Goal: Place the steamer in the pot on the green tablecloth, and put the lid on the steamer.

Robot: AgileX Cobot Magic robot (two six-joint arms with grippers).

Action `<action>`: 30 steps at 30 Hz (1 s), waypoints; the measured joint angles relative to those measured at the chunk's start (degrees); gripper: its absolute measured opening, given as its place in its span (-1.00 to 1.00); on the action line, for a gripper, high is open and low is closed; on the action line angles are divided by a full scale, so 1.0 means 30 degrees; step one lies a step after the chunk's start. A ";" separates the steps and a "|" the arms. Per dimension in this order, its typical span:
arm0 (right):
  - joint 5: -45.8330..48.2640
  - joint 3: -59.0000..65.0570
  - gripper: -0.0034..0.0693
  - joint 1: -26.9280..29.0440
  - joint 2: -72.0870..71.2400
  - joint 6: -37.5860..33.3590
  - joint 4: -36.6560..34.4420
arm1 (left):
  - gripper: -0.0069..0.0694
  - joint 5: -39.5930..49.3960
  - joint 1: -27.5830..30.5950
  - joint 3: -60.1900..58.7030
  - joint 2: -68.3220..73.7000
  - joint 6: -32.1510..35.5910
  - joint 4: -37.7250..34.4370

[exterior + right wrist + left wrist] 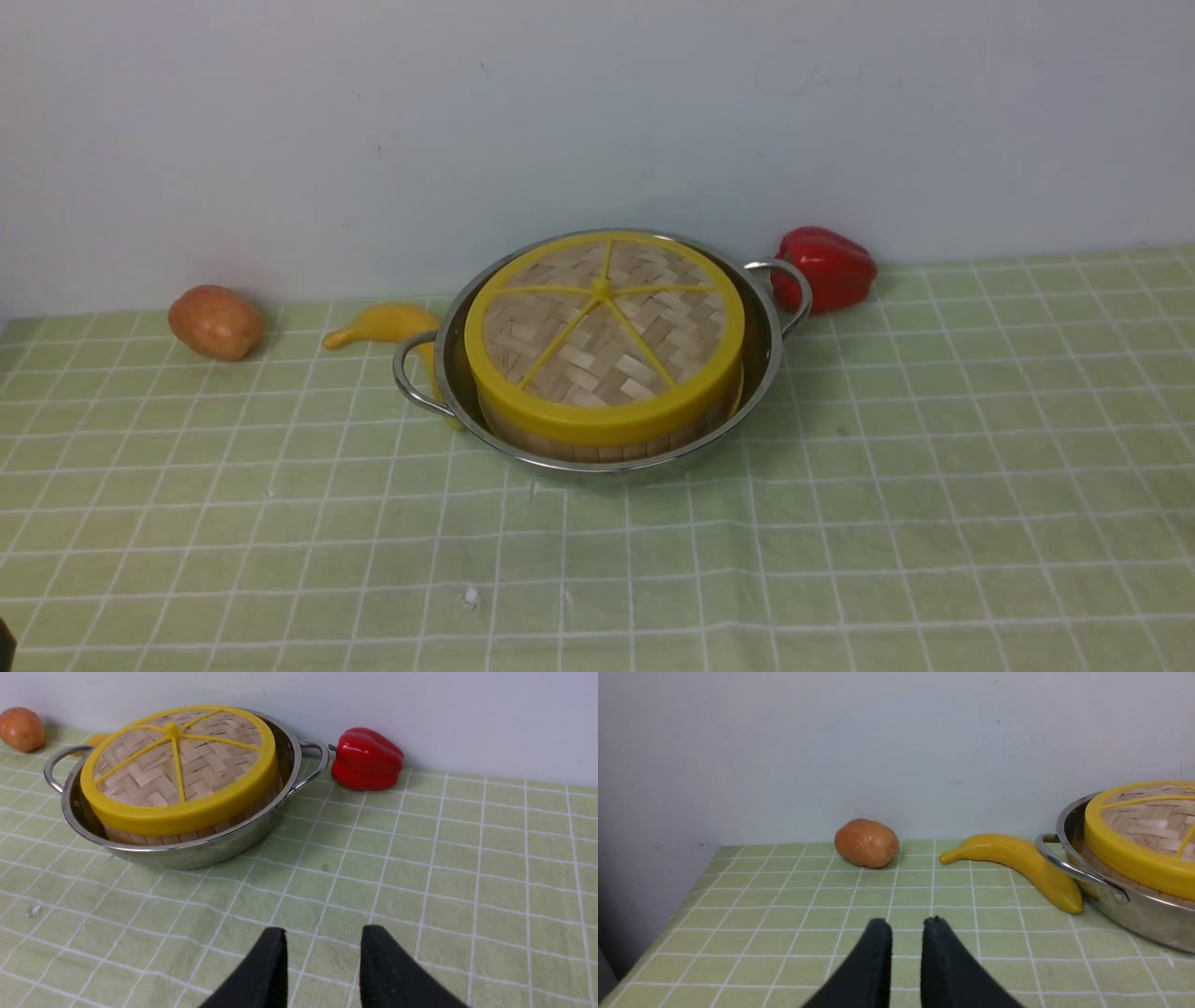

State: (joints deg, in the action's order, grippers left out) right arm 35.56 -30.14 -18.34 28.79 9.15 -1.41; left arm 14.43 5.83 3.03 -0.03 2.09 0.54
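Pot: I see the pot (766,359) sitting on the green tablecloth (934,485), toward the back near the wall, its two loop handles sticking out left and right.
Steamer: the steamer (607,446) stands inside the pot; from my front camera only a band of its bamboo wall shows below the lid. I cannot see what is in it.
Lid: the lid (605,336) lies flat on top of the steamer, yellow rim all the way round, five spokes meeting at the hub. It looks seated evenly.
Left gripper: my left wrist camera shows the left gripper (906,933) low over bare cloth, its black fingers (877,952) parted by a narrow gap with nothing between them. It is well apart from the pot, which sits at that view's edge.
Right gripper: the right gripper (322,940) also hangs over bare cloth, its fingers spread wider, released and empty, well clear of the pot.
Banana: a yellow banana (387,324) lies just beside the pot's left handle, one end tucked behind it.
Potato: a brown potato (215,322) sits farther left, near the wall.
Pepper: a red pepper (826,266) rests against the wall, just behind the pot's right handle.
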 joint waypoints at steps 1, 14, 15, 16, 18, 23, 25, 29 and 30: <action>0.0000 0.0000 -0.25 0.0000 0.0000 0.0000 0.0000 | -0.57 0.0000 0.0000 0.0000 0.0000 0.0000 0.0000; -0.0666 0.0747 -0.25 0.3087 -0.3192 -0.0285 0.0744 | -0.49 -0.0100 0.0000 0.0000 0.0000 0.0000 0.0000; -0.0951 0.1145 -0.25 0.3783 -0.3809 -0.0300 0.1045 | -0.48 -0.0115 0.0000 0.0000 0.0000 0.0000 0.0000; -0.1465 0.1895 -0.25 0.4478 -0.4426 -0.0300 0.1336 | -0.48 -0.0115 0.0000 0.0000 0.0000 0.0000 0.0000; -0.2758 0.3814 -0.25 0.5931 -0.5727 -0.0320 0.1798 | -0.46 -0.0121 0.0000 0.0000 0.0000 0.0000 0.0000; -0.4967 0.7522 -0.25 0.8161 -0.8383 -0.0191 0.2012 | -0.46 -0.0139 0.0000 0.0000 0.0000 0.0000 0.0000; -0.5634 0.8622 -0.25 0.8606 -0.9176 -0.0096 0.2012 | -0.44 -0.0139 0.0000 0.0000 0.0000 0.0000 0.0000; -0.6468 1.0015 -0.25 0.8833 -0.9515 0.0322 0.1844 | -0.43 -0.0139 0.0000 0.0000 0.0000 0.0000 0.0000; -0.6615 1.0143 -0.25 0.8831 -0.9515 0.0449 0.1623 | -0.43 -0.0139 0.0014 0.0000 0.0000 0.0000 0.0000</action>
State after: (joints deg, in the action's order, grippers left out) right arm 15.71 0.29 8.15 0.25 10.49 3.46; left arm 14.01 5.87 3.03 -0.03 2.09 0.54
